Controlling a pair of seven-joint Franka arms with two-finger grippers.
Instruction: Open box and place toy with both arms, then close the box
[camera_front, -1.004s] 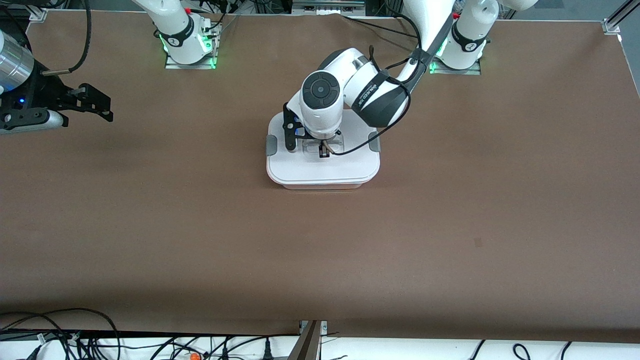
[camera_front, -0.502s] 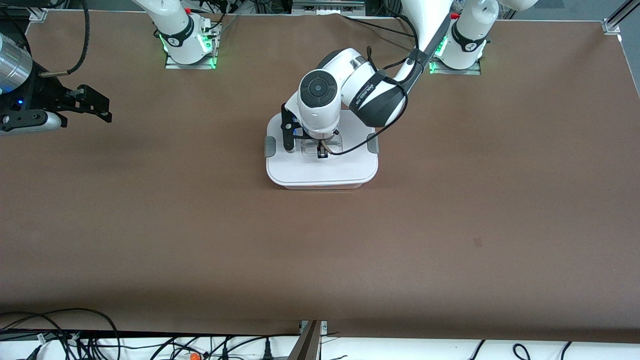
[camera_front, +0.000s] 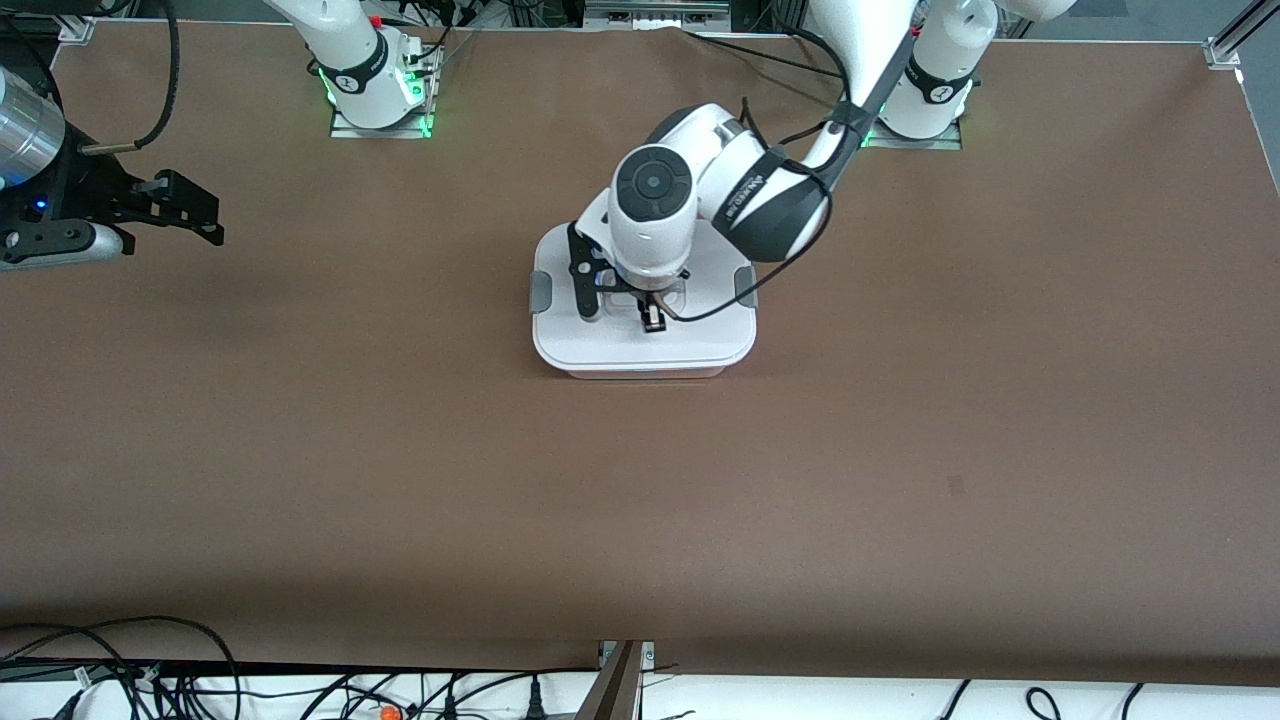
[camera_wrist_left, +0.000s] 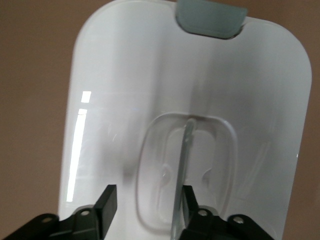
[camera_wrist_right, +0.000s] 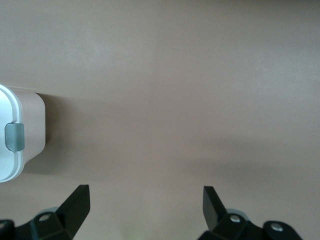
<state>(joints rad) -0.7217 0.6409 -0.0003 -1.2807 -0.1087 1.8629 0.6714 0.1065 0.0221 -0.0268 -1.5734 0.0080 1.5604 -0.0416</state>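
Fingers of the right gripper stand spread wide with nothing between them; that arm waits at its own end of the tabletop, its hand over bare brown surface near that end's edge. In the right wrist view the same spread fingers hang above the tabletop, with one end of the box and a grey clip showing at the side.

The box sits in the middle of the tabletop, closer to the edge along the robots' bases than to the camera's edge, its white lid on and grey clips at both ends. The toy is not visible.

The left gripper is over the lid's clear recessed handle. Its fingers are parted, with the handle's upright rib between them, one finger close beside it.
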